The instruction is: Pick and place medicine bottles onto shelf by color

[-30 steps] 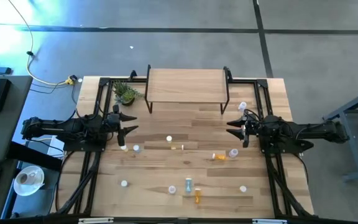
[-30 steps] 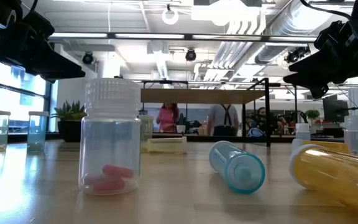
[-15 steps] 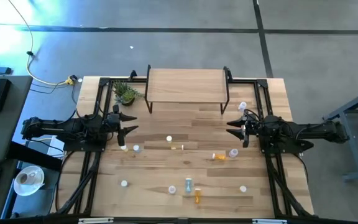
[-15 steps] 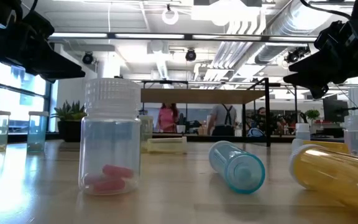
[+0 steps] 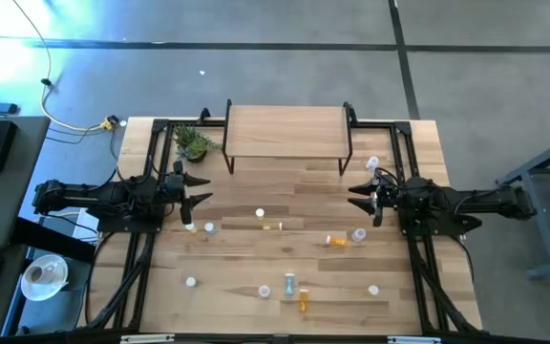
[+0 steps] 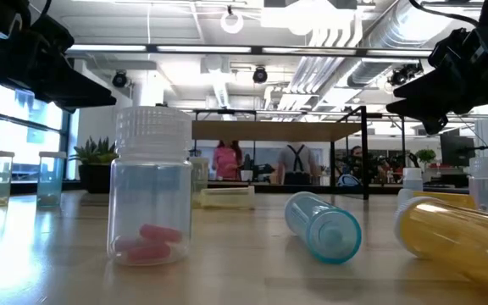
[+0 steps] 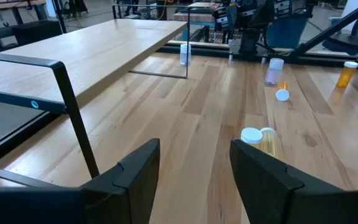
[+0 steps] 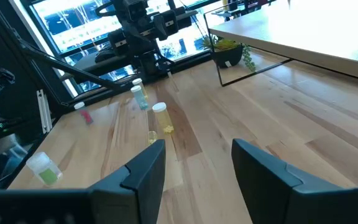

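Seen from above, the worktop (image 5: 256,191) carries the shelf (image 5: 285,131) at its far middle, bare on top, with a small plant (image 5: 194,143) just beside its left legs. The left hand (image 5: 196,189) hangs over the worktop's left edge and the right hand (image 5: 363,198) over its right edge, both pointing inward, both with fingers spread and holding nothing. The bottles (image 5: 290,284) lie scattered on the near half: a few white-capped ones in a loose row between the hands, an orange one (image 5: 336,241) near the right hand, and a blue one beside a yellow one (image 5: 303,302) at the near middle. From worktop height, a clear bottle (image 6: 150,186) with pink pills stands upright close to the camera, a blue bottle (image 6: 324,226) lies on its side to its right, and a yellow one (image 6: 460,241) lies at the right edge; the shelf (image 6: 269,130) stands far behind, and people show in the room beyond it. Past the left wrist's open fingers (image 7: 132,171), the shelf (image 7: 98,53) stretches along one side, with several bottles farther off across the boards, one of them a yellow bottle (image 7: 263,138) on its side, and the other arm beyond. Past the right wrist's open fingers (image 8: 143,171), the shelf (image 8: 303,31) and the plant (image 8: 227,50) show, with a blue bottle (image 8: 139,95) and a yellow one (image 8: 161,115) standing near the far arm.
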Available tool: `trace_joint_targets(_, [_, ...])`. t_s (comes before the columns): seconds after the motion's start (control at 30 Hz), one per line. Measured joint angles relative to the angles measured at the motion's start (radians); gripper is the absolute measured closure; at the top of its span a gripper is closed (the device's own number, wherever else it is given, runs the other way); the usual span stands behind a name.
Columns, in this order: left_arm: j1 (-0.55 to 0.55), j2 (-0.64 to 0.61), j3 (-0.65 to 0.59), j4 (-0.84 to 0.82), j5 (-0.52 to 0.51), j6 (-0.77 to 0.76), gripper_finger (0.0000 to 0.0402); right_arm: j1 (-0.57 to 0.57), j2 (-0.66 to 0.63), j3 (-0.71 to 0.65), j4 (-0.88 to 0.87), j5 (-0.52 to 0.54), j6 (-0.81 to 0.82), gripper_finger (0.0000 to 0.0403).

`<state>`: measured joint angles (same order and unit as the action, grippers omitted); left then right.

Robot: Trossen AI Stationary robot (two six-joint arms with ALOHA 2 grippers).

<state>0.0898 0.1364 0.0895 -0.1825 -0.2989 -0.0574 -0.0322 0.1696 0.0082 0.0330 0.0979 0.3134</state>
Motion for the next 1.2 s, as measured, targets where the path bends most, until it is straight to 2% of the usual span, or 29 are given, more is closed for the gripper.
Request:
trace_joint_targets(0.43, [0.0, 0.0, 0.0, 0.001, -0.002, 0.0, 0.0218, 0.0, 0.0, 0.0, 0.0, 0.0, 0.0, 0.0226])
trace_joint_targets(0.67, [0.0, 0.0, 0.0, 0.005, -0.035, -0.01, 0.0218, 0.0, 0.0, 0.0, 0.0, 0.0, 0.0, 0.0226])
trace_joint_targets(1.0, [0.0, 0.0, 0.0, 0.05, 0.005, -0.02, 0.0218, 0.0, 0.0, 0.0, 0.0, 0.0, 0.0, 0.0226])
trace_joint_targets(1.2, [0.0, 0.0, 0.0, 0.073, 0.025, -0.105, 0.0218, 0.0, 0.0, 0.0, 0.0, 0.0, 0.0, 0.0226])
